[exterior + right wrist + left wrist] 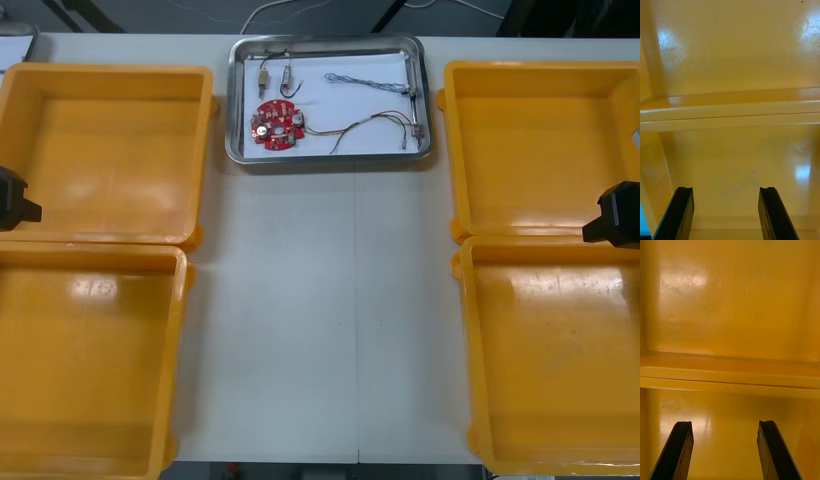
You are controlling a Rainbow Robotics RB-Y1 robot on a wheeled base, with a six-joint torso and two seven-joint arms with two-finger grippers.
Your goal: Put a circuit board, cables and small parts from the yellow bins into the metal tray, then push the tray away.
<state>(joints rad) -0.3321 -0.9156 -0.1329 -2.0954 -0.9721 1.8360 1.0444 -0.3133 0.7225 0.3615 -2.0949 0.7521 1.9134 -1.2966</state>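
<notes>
Left gripper and right gripper: fingers spread wide, nothing between them, each hanging over the seam between its two yellow bins at the side edges of the table. Parked clear, I judge; bins bare. Wrist views give the finger gap; the front view gives the metal tray at the table's far edge, carrying circuit board, cables and small metal parts – loaded, and by its place likely pushed already
</notes>
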